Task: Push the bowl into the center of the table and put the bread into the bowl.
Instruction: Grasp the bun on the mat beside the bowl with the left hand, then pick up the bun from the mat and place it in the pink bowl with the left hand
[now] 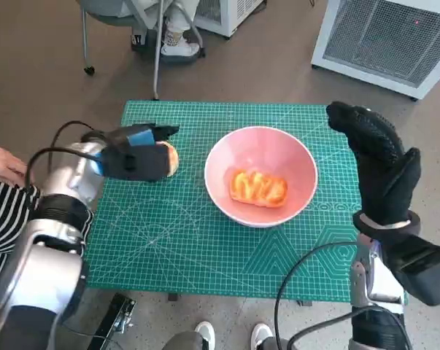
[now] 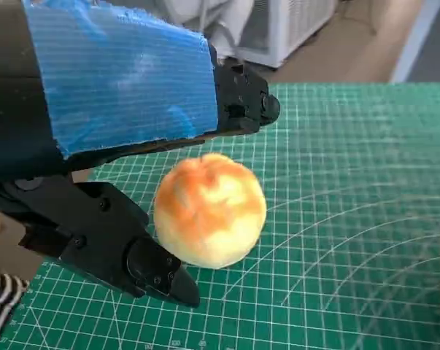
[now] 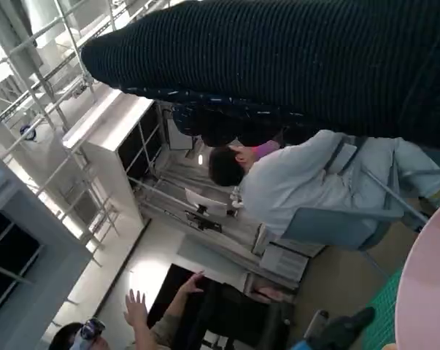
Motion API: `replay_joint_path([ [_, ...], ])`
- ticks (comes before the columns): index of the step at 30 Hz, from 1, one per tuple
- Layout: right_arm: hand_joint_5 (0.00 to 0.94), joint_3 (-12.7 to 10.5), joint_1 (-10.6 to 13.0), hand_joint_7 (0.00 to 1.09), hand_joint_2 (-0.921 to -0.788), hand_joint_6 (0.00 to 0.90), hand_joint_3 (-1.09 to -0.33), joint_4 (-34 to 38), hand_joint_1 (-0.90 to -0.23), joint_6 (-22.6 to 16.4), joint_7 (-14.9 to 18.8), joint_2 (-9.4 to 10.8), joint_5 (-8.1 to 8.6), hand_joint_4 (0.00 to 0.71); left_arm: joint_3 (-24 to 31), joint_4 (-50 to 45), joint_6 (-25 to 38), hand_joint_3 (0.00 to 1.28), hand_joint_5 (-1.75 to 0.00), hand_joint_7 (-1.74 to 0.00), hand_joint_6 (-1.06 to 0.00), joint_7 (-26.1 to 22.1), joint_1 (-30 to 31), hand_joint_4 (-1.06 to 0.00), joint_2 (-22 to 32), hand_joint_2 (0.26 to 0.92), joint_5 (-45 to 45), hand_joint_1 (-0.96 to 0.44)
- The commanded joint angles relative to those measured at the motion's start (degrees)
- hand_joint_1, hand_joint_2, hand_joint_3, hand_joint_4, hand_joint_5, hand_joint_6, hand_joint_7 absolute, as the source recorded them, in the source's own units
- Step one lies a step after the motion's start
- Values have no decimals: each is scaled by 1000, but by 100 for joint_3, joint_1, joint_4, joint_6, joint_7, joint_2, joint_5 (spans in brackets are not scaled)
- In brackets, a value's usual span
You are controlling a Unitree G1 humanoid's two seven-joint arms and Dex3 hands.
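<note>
green cutting mat [image 1: 205, 248], white cabinet [image 1: 395, 40], chair [image 1: 125, 14]

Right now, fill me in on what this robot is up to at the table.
The pink bowl sits near the middle of the green mat with one bread piece already in it. The left hand is open above a round bun on the mat, left of the bowl; it is not yet gripping it. The right hand is raised beside the bowl, holding nothing.

Place: a lab or test room — not a home.
Table: a small one under a green cutting mat [image 1: 205, 248] with a printed grid.
Surroundings: white vented equipment cabinets [image 1: 395, 36], metal framing [image 3: 52, 51] overhead — people [image 3: 307, 182] seated watching.
</note>
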Motion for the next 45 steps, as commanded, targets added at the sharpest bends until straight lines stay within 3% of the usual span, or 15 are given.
replay_joint_path([
  [1, 1, -11, 115, 397, -921, 83, -680, -28, -684, 108, 24, -43, -7, 140, -151, 113, 225, 5, -21, -21, -216, 205, -70, -112, -171, 764, 170, -124],
  [7, 0, -20, 158, 399, -921, 82, -680, -114, -680, 128, 8, -57, -36, 139, -314, 169, 407, 10, -19, -38, -309, 313, -2, -173, -305, 783, 328, -64],
  [10, 0, -25, 182, 400, -921, 81, -680, -155, -678, 140, -6, -61, -54, 139, -453, 185, 533, 12, -18, -54, -442, 414, 12, -265, -372, 803, 464, -50],
  [13, 0, -25, 191, 401, -921, 81, -681, -175, -677, 149, -8, -58, -58, 139, -471, 188, 549, 10, -8, -45, -501, 432, 12, -306, -377, 812, 477, -45],
  [21, 0, -32, 202, 404, -921, 79, -681, -192, -677, 158, -8, -58, -62, 139, -567, 195, 612, 7, -2, -31, -533, 560, 23, -326, -399, 817, 574, -43],
  [22, 0, -34, 221, 405, -921, 79, -681, -216, -676, 158, -19, -60, -75, 139, -681, 194, 663, 10, -20, -57, -600, 757, 41, -407, -408, 831, 700, -45],
  [23, 0, -35, 251, 405, -921, 79, -681, -259, -676, 160, -34, -58, -90, 139, -751, 182, 664, 26, -59, -293, -612, 970, 52, -495, -385, 849, 784, -109],
  [24, 0, -35, 279, 405, -921, 78, -681, -296, -675, 164, -49, -54, -103, 139, -781, 172, 649, 37, -479, -573, -628, 1131, 51, -563, -354, 875, 821, -70],
  [25, 0, -35, 296, 405, -921, 77, -682, -320, -675, 168, -58, -51, -111, 139, -782, 168, 628, 44, -750, -752, -638, 1219, 47, -606, -331, 891, 829, -45],
  [27, 0, -38, 315, 406, -921, 77, -682, -330, -675, 165, -72, -44, -131, 139, -689, 151, 565, 43, -971, -906, -653, 1336, 4, -653, -287, 906, 747, -23],
  [29, 0, -33, 330, 406, -921, 76, -682, -341, -675, 164, -86, -37, -149, 138, -585, 128, 508, 39, -1067, -995, -660, 1391, -54, -685, -255, 913, 631, -12],
  [33, 0, -18, 341, 408, -921, 75, -682, -347, -676, 160, -109, -30, -168, 138, -465, 86, 444, 36, -1132, -1084, -663, 1449, -153, -715, -222, 918, 514, -3],
  [40, 0, 8, 354, 409, -921, 71, -681, -330, -681, 142, -115, -8, -182, 139, -204, -77, 197, 36, -1104, -1147, -643, 1635, -360, -738, -122, 920, 330, -1],
  [41, 1, 12, 358, 409, -921, 71, -680, -327, -681, 137, -114, -4, -186, 139, -153, -127, 123, 68, -1131, -1196, -604, 1673, -393, -706, -96, 920, 283, -1],
  [45, 1, 23, 373, 410, -921, 70, -680, -336, -681, 143, -109, 18, -192, 140, -12, -334, -144, 45, -1084, -1192, -628, 1807, -474, -732, 16, 920, 184, 0],
])
